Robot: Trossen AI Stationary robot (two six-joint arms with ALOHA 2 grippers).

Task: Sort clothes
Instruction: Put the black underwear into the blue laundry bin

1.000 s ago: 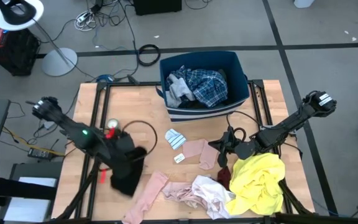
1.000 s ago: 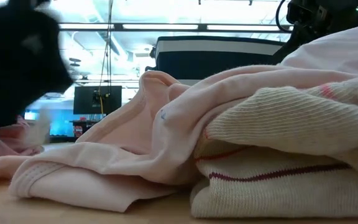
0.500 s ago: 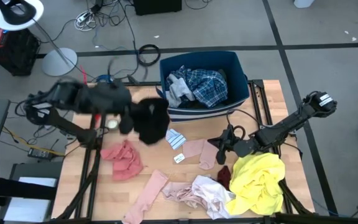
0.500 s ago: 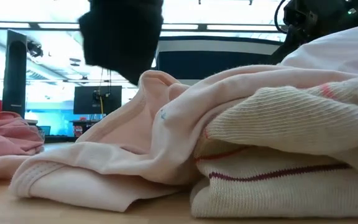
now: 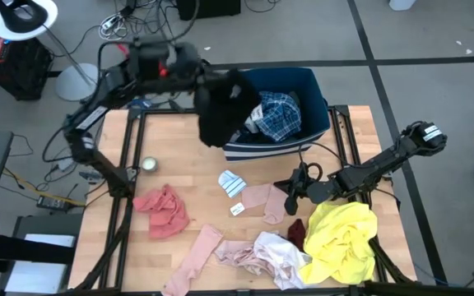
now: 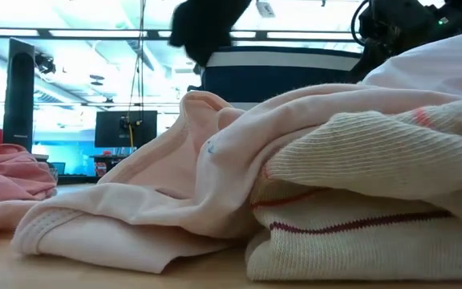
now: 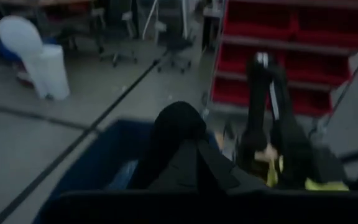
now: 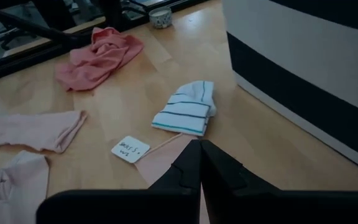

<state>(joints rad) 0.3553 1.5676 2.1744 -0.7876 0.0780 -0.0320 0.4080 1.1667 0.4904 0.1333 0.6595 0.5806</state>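
Two arms are in my overhead picture. The left gripper (image 5: 194, 72) is raised at the bin's (image 5: 318, 86) near-left corner, its fingers pinching a black garment (image 5: 223, 107) that hangs down over the bin's rim and the worktop (image 5: 179, 148) edge. Inside the bin I see a blue plaid garment (image 5: 278, 111). The right gripper (image 5: 289, 196) sits low over the worktop with its fingers pressed together, holding nothing, just beside a pale pink piece (image 5: 257, 199) and near a small white striped garment (image 5: 233, 182) and a paper tag (image 8: 130, 149). A salmon red garment (image 5: 164, 210) lies on the left of the worktop. Along the front edge lie a long pink garment (image 5: 194, 259), a cream garment (image 5: 278, 256) and a big bright yellow garment (image 5: 346, 238), with a maroon piece (image 5: 297, 231) between them.
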